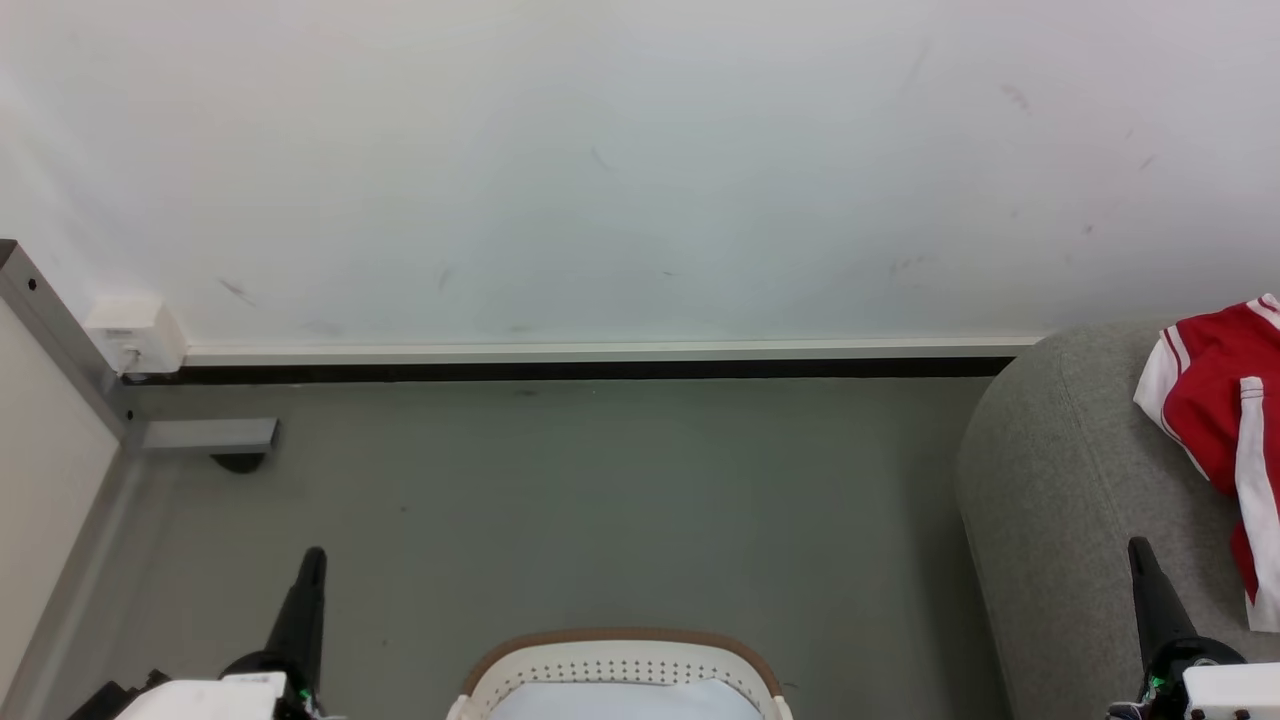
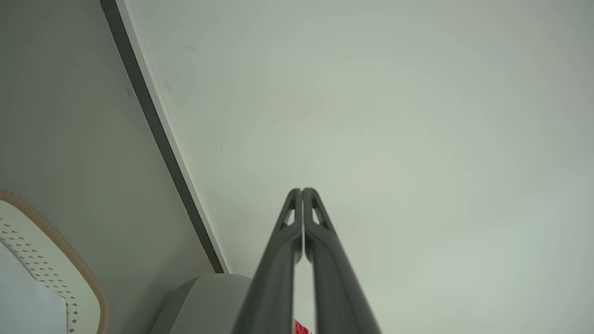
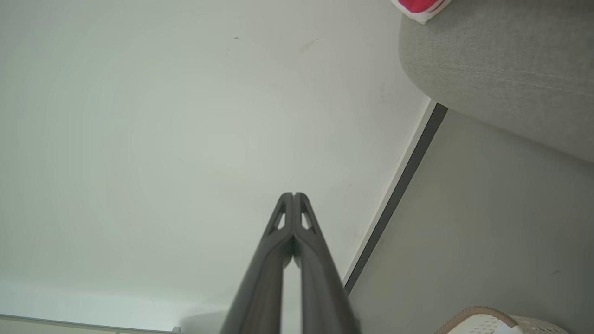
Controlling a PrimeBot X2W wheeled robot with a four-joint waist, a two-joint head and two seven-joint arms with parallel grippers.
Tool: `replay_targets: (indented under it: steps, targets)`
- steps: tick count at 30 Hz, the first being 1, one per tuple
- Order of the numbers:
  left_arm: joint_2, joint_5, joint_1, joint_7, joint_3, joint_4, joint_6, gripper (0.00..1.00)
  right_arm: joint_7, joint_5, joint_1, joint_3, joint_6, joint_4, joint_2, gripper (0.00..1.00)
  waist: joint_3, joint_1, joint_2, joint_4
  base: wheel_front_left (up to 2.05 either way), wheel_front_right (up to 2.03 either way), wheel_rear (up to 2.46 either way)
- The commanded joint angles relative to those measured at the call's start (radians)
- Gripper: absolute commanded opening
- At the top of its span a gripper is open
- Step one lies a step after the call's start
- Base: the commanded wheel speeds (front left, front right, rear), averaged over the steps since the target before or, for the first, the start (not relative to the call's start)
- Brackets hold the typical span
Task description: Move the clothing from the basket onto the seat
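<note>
1. Both claws, our left gripper (image 1: 313, 556) and right gripper (image 1: 1138, 548), are pressed closed, holding nothing.
2. We see the clothing (image 1: 1215, 400) lying on the seat (image 1: 1060, 480), far right.
3. We judge the transfer done; next, check the basket (image 1: 620, 641), near centre, for red.

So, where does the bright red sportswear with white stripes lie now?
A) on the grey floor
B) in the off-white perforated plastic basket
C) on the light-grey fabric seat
C: the red sportswear lies on top of the light-grey seat, away from the basket.
</note>
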Motion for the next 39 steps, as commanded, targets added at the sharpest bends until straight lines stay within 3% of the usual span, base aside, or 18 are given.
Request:
replay_targets:
  steps: [1, 18, 39]
  targets:
    - [0.002, -0.021, -0.014, 0.006, 0.006, 0.001, -0.006, 0.00, 0.007, 0.022, -0.013, -0.008, -0.002, -0.007, 0.000, 0.00, 0.000, 0.0000, 0.0000, 0.001, 0.00, 0.00, 0.00]
    - [-0.002, -0.126, -0.031, 0.037, 0.013, 0.012, -0.010, 0.00, 0.037, 0.117, -0.020, -0.030, -0.002, -0.006, 0.004, 0.00, 0.001, 0.0000, 0.0000, 0.009, 0.00, 0.00, 0.00]
    - [-0.002, -0.124, -0.030, 0.036, 0.012, 0.011, -0.010, 0.00, 0.040, 0.110, -0.020, -0.033, -0.002, -0.005, 0.006, 0.00, 0.001, 0.0000, 0.0000, 0.009, 0.00, 0.00, 0.00]
